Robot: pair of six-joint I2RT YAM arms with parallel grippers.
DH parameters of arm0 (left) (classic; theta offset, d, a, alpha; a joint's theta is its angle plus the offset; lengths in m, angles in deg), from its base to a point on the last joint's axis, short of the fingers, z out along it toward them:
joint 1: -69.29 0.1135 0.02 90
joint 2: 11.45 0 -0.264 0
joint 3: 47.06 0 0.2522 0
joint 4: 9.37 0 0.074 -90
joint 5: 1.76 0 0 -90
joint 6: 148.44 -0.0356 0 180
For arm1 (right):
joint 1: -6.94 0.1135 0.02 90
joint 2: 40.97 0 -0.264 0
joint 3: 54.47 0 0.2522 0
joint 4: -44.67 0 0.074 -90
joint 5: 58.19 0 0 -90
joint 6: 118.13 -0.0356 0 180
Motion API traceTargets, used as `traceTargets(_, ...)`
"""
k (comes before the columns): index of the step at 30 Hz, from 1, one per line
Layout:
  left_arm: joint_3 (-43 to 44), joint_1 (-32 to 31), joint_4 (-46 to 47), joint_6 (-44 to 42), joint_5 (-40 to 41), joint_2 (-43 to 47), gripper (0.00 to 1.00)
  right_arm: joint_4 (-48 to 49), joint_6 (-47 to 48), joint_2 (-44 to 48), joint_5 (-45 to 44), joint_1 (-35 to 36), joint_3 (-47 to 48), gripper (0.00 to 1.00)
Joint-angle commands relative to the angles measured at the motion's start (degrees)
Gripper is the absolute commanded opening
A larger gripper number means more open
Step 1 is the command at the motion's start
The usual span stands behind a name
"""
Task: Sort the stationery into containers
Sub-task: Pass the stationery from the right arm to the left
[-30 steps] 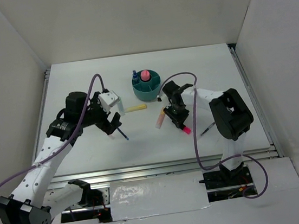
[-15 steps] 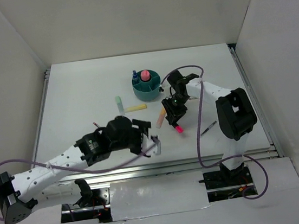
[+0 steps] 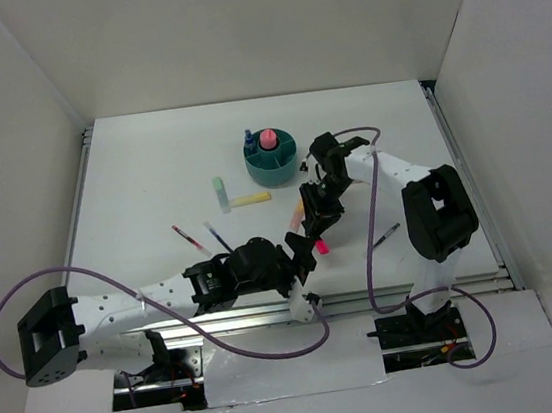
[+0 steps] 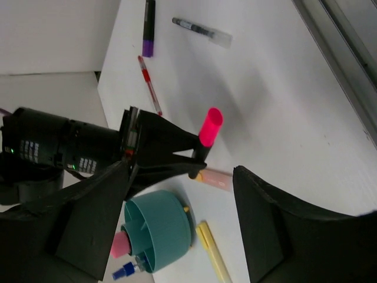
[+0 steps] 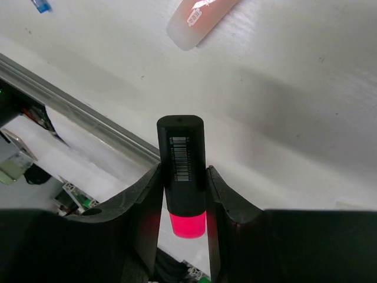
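Note:
My right gripper (image 3: 317, 230) is shut on a pink-capped black marker (image 5: 181, 171), held above the table near the middle; it also shows in the left wrist view (image 4: 207, 131). My left gripper (image 3: 298, 262) is open and empty, raised near the front edge, facing the teal organizer (image 3: 273, 166). The organizer (image 4: 162, 227) holds a pink item (image 3: 268, 139) in its centre cup and a blue-capped bottle (image 3: 247, 135). On the table lie a green marker (image 3: 220, 191), a yellow marker (image 3: 251, 198), a peach marker (image 3: 297, 214), a red pen (image 3: 189, 239) and a blue pen (image 3: 219, 237).
A black pen (image 3: 387, 234) lies right of the right gripper. The metal rail (image 3: 367, 294) runs along the table's front edge just in front of my left gripper. White walls enclose the table on the left, back and right.
My left arm has swung from the left of the table down and right along the front edge. The blue pen it carried now lies on the table. The right gripper shifted slightly with the pink marker.

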Motion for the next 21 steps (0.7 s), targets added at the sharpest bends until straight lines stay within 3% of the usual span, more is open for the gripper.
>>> traceTargets(1, 0.57, 0.03, 6.54, -4.20, -4.44, -2.68, 0.83, -1.76, -4.99, 3.13, 0.03, 1.30, 1.44, 0.00)
traceTargets(9, 3.56, 1.25, 2.40, -6.84, -8.57, -8.32, 0.81, -2.82, -5.61, 3.92, 1.34, 1.74, 2.23, 0.00)
traceTargets(17, 7.08, 3.01, 4.77, -5.35, -7.08, -14.82, 0.72, -2.64, -6.14, 4.98, 2.14, 2.27, 1.79, 0.00)
traceTargets(21, 7.87, 4.33, 5.12, -6.14, -6.90, -16.93, 0.62, -2.38, -6.40, 5.24, 2.49, 2.36, 1.53, 0.00)
